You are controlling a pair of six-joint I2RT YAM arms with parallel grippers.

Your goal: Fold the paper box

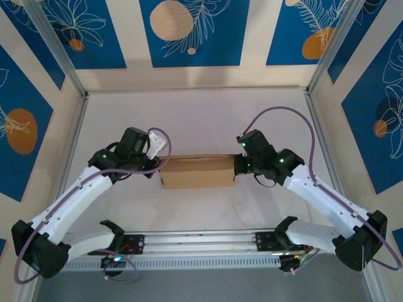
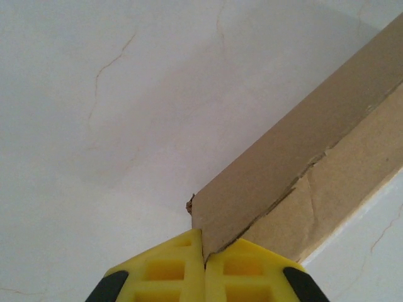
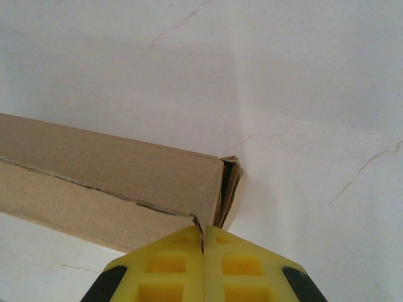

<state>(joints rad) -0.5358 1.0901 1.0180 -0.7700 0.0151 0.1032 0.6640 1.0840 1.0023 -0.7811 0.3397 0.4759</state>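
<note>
The paper box (image 1: 197, 171) lies at the middle of the table (image 1: 201, 113), folded up into a closed oblong. The left gripper (image 2: 203, 251) is closed, and the thin cardboard edge at the box's left end appears to be pinched in it. The right gripper (image 3: 203, 242) is likewise closed on the wall at the right end. A ragged seam (image 2: 283, 195) is seen along the long edge. If the ends are pulled apart or twisted, that seam could be torn further or sprung open. Both holds are shallow, so the cardboard could be slipped free and the walls let fall flat.
</note>
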